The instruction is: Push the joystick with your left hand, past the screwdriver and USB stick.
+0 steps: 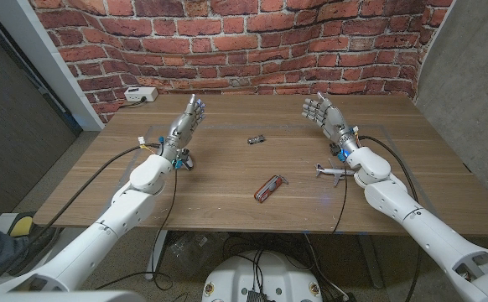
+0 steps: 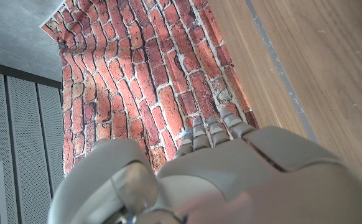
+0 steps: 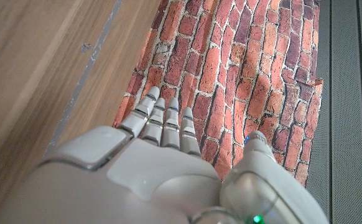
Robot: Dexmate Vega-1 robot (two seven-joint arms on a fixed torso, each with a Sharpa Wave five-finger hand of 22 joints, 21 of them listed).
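Note:
My left hand point(image 1: 187, 120) is at the table's back left with its fingers stretched toward the brick wall, holding nothing. In the left wrist view the fingers of that hand point(image 2: 218, 180) point at the wall. My right hand point(image 1: 324, 115) is at the back right, fingers apart and empty, and its palm side fills the lower part of the right wrist view. Between the hands lies a small dark and silver object point(image 1: 255, 139), perhaps the USB stick. A red-handled tool point(image 1: 269, 188) lies nearer the front. A small white and blue object point(image 1: 332, 172) lies beside my right wrist. I cannot pick out a joystick.
A white box point(image 1: 139, 95) with a cable sits at the table's back left corner. The brick wall point(image 1: 252, 42) runs right behind the table's far edge. Black cables trail along both forearms over the wooden table point(image 1: 227, 205).

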